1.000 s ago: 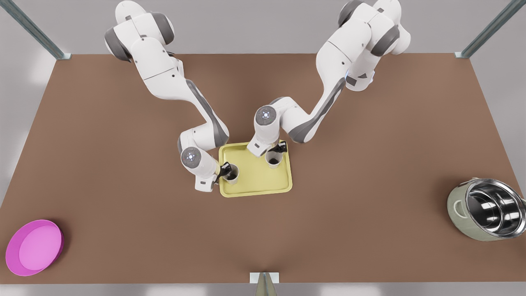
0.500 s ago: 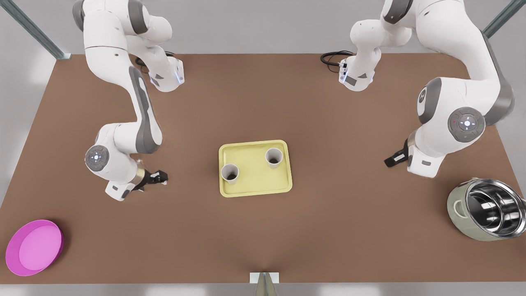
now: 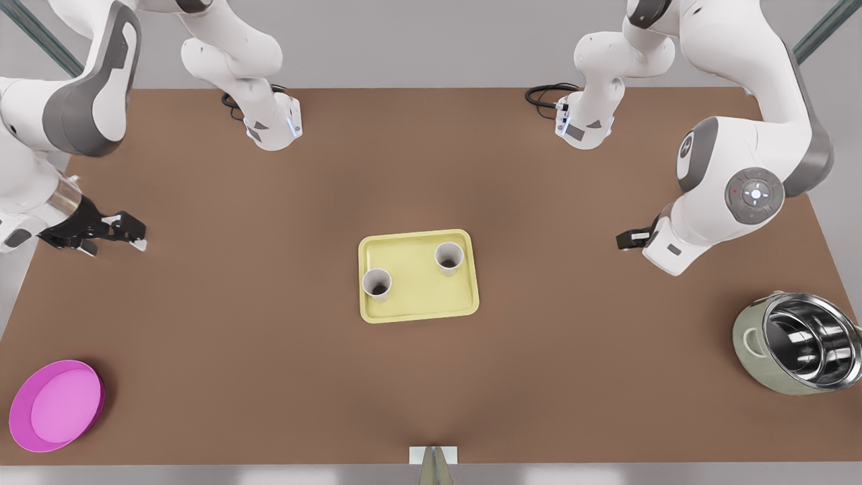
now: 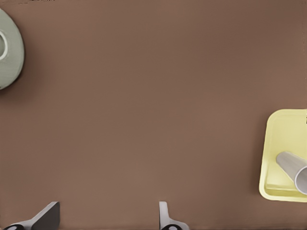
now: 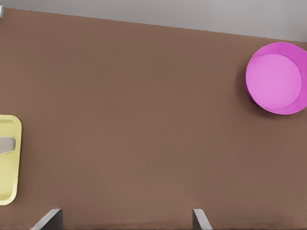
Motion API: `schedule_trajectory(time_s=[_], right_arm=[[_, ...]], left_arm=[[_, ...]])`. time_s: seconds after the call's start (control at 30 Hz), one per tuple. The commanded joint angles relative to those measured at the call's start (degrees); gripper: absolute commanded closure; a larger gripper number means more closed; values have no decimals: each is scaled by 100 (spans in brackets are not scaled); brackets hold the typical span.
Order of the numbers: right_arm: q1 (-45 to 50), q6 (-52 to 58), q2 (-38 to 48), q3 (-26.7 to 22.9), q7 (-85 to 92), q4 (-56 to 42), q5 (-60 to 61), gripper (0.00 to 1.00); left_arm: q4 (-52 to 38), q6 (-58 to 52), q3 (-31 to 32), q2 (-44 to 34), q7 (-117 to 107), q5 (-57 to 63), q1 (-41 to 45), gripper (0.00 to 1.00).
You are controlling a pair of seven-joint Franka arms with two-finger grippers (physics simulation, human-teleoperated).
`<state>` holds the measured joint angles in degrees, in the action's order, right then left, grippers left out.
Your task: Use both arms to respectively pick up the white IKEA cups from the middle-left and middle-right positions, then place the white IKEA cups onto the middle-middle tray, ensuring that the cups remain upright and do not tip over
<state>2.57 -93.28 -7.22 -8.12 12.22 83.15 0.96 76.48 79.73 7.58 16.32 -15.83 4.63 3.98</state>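
Left claw (image 3: 630,238): at the front view's right, high over bare bench (image 3: 269,350), well apart from the tray. In the left wrist view its two fingers (image 4: 165,219) stand wide apart with nothing between them.
Right claw (image 3: 124,230): at the front view's left edge, over bare bench, well apart from the tray. Fingers (image 5: 200,219) spread wide in the right wrist view, holding nothing.
Arms: both white arms are bent back toward the bench's sides, away from the centre.
Tray (image 3: 421,293): pale yellow, flat at mid-bench between the two claws. Its edge shows in the left wrist view (image 4: 283,153) and the right wrist view (image 5: 10,182).
Cup one (image 3: 377,283): white, upright, on the tray near the edge at the front view's left, toward the camera.
Cup two (image 3: 448,257): white, upright, on the tray's far part, toward the front view's right. The cups stand apart, not touching.
Cup in left wrist view (image 4: 291,168): on the tray, near its corner.
Cup in right wrist view (image 5: 5,145): a sliver of it on the tray.
Pot (image 3: 794,343): steel, upright, on the bench at the front view's lower right, beyond the left claw; also in the left wrist view (image 4: 9,48).
Bowl (image 3: 57,404): magenta, at the front view's lower left corner; also in the right wrist view (image 5: 277,77).
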Motion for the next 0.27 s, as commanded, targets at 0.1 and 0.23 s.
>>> schedule_trajectory(time_s=[0.1, 0.23], right_arm=[[314, 583, -42, 144, -176, 34, -403, 0], [305, 583, -34, 144, -167, 34, -394, 0]], left_arm=[[-2, -28, 7, -6, 1477, -93, 7, 0], [-2, -28, 7, -6, 1477, -85, 7, 0]])
